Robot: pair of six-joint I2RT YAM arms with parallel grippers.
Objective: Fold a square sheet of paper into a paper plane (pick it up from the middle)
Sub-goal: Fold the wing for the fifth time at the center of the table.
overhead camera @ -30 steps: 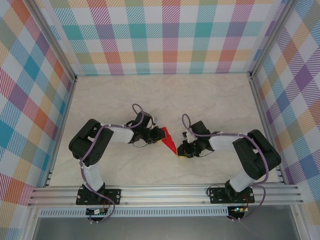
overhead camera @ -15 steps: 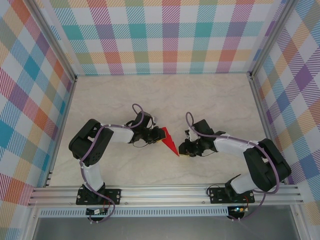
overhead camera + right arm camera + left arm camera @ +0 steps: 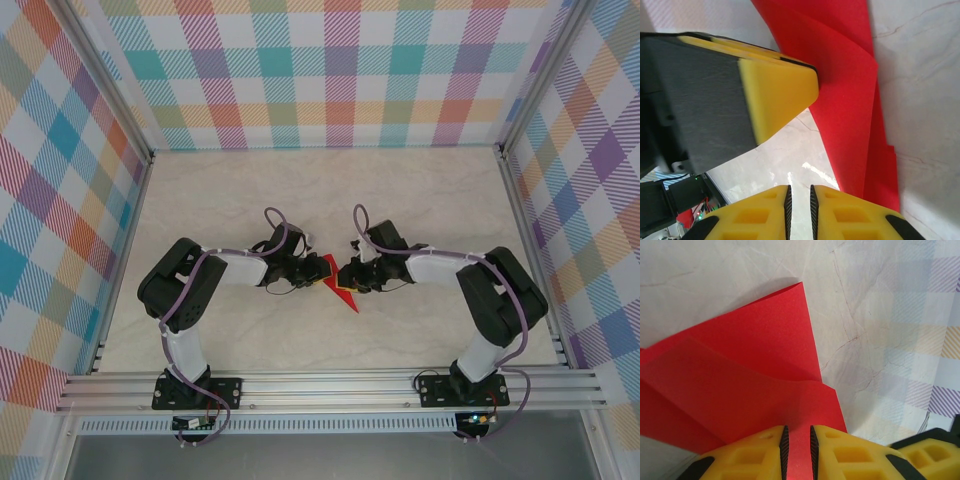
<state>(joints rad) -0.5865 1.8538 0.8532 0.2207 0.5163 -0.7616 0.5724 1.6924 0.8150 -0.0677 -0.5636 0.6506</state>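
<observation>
- In the left wrist view, the left gripper (image 3: pixel 797 435) is clamped on the folded red paper (image 3: pixel 750 365). A strip of the paper is pinched between its two yellow fingers. The rest spreads out ahead of them over the pale table (image 3: pixel 865 315), with the layers and creases plain to see.
- In the right wrist view, the right gripper (image 3: pixel 800 195) has its fingers drawn almost together. Bare table shows through the slit and nothing is in it. The paper runs just to the right of these fingers. Ahead and to the left, a yellow finger (image 3: pixel 775 95) of the left gripper meets the paper's edge.
- The top view adds the layout: the two grippers face each other with the paper between them, its point trailing toward the arm bases.
- A second ago the right gripper stood off to the paper's side; it has now moved in just beside it. The left gripper and the paper are as they were.
</observation>
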